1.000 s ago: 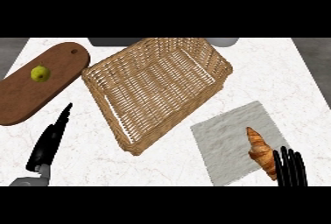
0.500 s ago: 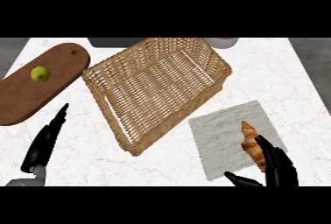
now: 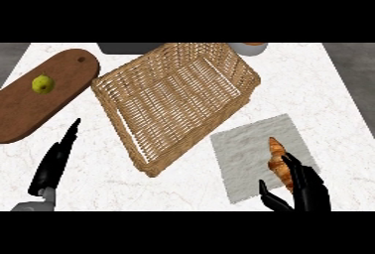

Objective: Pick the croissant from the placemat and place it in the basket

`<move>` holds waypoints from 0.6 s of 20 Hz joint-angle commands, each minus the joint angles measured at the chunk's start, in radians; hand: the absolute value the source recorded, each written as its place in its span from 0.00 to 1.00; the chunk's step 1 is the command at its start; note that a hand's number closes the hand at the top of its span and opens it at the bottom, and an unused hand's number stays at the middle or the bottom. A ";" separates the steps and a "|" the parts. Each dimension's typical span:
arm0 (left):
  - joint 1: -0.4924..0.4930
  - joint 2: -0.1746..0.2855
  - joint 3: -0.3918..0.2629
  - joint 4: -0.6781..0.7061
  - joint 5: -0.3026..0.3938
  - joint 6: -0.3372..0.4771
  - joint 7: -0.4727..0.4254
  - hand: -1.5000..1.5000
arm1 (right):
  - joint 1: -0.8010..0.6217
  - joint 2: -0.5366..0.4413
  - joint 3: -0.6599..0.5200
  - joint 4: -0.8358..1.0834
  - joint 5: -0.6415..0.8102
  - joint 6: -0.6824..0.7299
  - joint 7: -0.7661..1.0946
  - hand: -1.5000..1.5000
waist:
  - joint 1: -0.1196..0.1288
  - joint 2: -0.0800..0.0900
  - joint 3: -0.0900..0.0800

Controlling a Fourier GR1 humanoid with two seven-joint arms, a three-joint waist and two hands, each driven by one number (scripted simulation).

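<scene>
Now the right hand (image 3: 311, 192) has open fingers (image 3: 292, 161) over one end of the croissant (image 3: 275, 151) near the tabletop's (image 3: 333, 104) front right corner, so squeezing there might make it slip.

At five o'clock the near end of the croissant (image 3: 276, 158) and the near right corner of the placemat (image 3: 245, 149) are covered by the right hand (image 3: 307, 191), whose wrist is cut off at the lower edge. At seven o'clock only a stub of forearm is seen below the left hand (image 3: 53, 166), and at nine o'clock the wooden board (image 3: 29, 109) is clipped by the left edge. At twelve and one o'clock a grey object (image 3: 124, 47) and a round orange-topped item (image 3: 251, 47) are cut by the upper edge and cannot be identified.
</scene>
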 commanded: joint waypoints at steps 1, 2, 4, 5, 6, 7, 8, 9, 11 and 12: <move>0.008 -0.020 -0.011 -0.031 -0.006 0.006 0.023 0.50 | -0.027 0.052 0.042 0.030 0.045 -0.148 0.033 1.00 | 0.016 0.011 0.029; -0.004 0.025 0.022 -0.037 0.006 -0.018 0.037 0.50 | -0.029 0.052 0.033 -0.002 0.023 -0.161 0.017 1.00 | 0.015 0.010 0.029; -0.044 -0.003 0.004 -0.004 -0.004 -0.018 0.044 0.50 | -0.125 0.046 -0.002 0.059 0.110 -0.035 0.062 1.00 | 0.016 0.013 0.028; -0.050 0.011 0.003 -0.009 -0.008 -0.024 0.054 0.50 | -0.145 0.014 0.001 0.041 0.171 0.114 0.102 1.00 | 0.021 0.015 0.026; 0.000 0.004 -0.008 -0.031 -0.004 -0.023 0.016 0.50 | -0.161 -0.060 -0.004 0.035 0.158 0.242 0.112 1.00 | 0.038 0.016 0.024; -0.020 -0.015 -0.024 -0.012 -0.027 0.001 0.010 0.50 | -0.191 -0.100 0.008 0.080 0.173 0.321 0.109 1.00 | 0.054 0.026 0.022; -0.020 -0.006 -0.021 -0.008 -0.017 -0.016 0.010 0.50 | -0.211 -0.140 0.014 0.095 0.157 0.410 0.111 1.00 | 0.067 0.030 0.021; -0.044 -0.014 -0.031 -0.034 -0.015 -0.018 0.024 0.50 | -0.225 -0.181 0.027 0.114 0.167 0.484 0.104 1.00 | 0.087 0.034 0.020; -0.035 -0.021 -0.032 -0.004 -0.018 -0.015 0.004 0.50 | -0.346 -0.213 0.030 0.101 0.162 0.637 0.152 1.00 | 0.078 0.026 0.022; -0.041 -0.011 -0.022 0.002 -0.018 -0.017 0.023 0.50 | -0.374 -0.249 0.037 0.079 0.143 0.712 0.139 1.00 | 0.057 0.019 0.024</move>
